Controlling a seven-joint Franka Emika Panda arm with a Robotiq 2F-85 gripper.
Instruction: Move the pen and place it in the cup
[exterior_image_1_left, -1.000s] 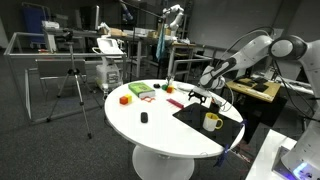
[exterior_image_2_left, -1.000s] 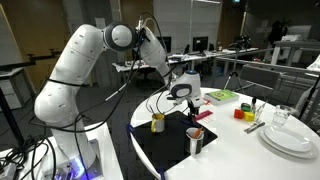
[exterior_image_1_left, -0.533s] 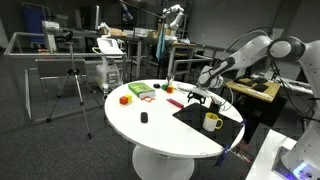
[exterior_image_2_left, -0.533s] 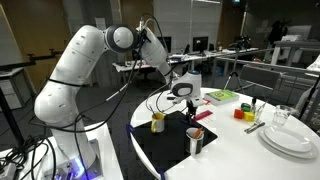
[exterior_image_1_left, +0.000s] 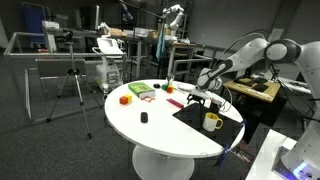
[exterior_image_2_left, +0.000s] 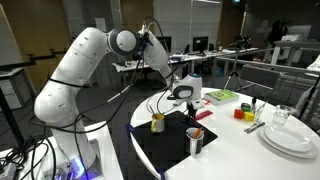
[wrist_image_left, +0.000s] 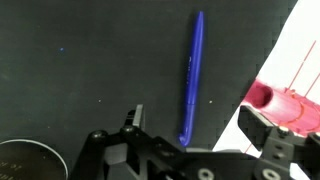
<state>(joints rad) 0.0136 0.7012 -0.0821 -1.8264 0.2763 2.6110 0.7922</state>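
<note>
A blue pen (wrist_image_left: 191, 75) lies flat on the black mat (wrist_image_left: 80, 60) in the wrist view. My gripper (wrist_image_left: 195, 125) is open, just above the mat, with one finger on each side of the pen's near end. In both exterior views the gripper (exterior_image_1_left: 200, 97) (exterior_image_2_left: 182, 97) hangs low over the mat (exterior_image_1_left: 200, 117); the pen is too small to make out there. The dark cup (exterior_image_2_left: 194, 140) stands upright at the mat's edge, apart from the gripper.
A yellow mug (exterior_image_1_left: 212, 121) (exterior_image_2_left: 158, 122) stands on the mat. A red object (wrist_image_left: 275, 100) lies beside the right finger. A dark round thing (wrist_image_left: 25, 160) shows at the lower left. White plates (exterior_image_2_left: 290, 138), coloured blocks (exterior_image_1_left: 140, 91) and a small black object (exterior_image_1_left: 143, 118) sit on the white table (exterior_image_1_left: 160, 135).
The arm's upper links have shifted slightly; the gripper stays low over the mat at about the same spot.
</note>
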